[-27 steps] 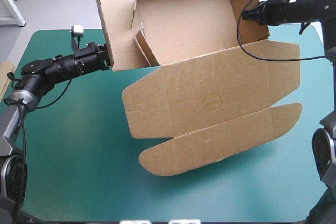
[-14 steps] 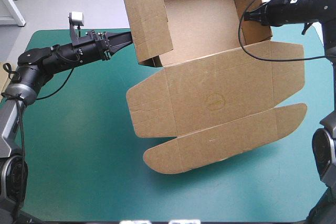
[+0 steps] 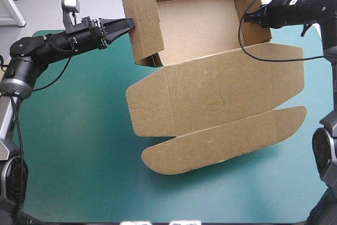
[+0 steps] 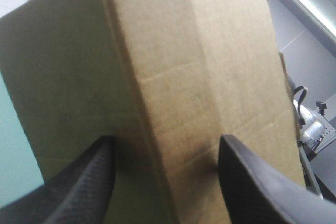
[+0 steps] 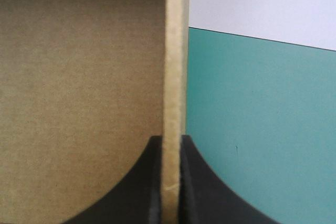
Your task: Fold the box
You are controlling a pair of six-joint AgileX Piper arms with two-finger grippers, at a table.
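the box [image 3: 210, 93], at the table's 12 o'clock, has its left wall [image 3: 141, 19] newly swung upright, seemingly pushed by the spread-fingered left gripper [image 3: 128, 23]; the right gripper [image 5: 171, 142] stays pinched on the right wall [image 5: 175, 51], so the tray looks nearly formed

Box [image 3: 210, 98]: plain brown board throughout. The only markings are faint score lines running across the lid panel and flaps, plus a faint oval mark [image 3: 215, 100] mid-lid. The tray interior reads a shade darker than the flat lid. Cut edge [image 5: 175, 77] in the right wrist view is paler, a yellowish tan against the brown face beside it. In the left wrist view one wall face is darker brown, the adjoining one lighter. Tabletop [image 3: 79, 146]: uniform teal-green. Left gripper [image 3: 128, 24] and right gripper [image 3: 251, 17]: fingers solid black.
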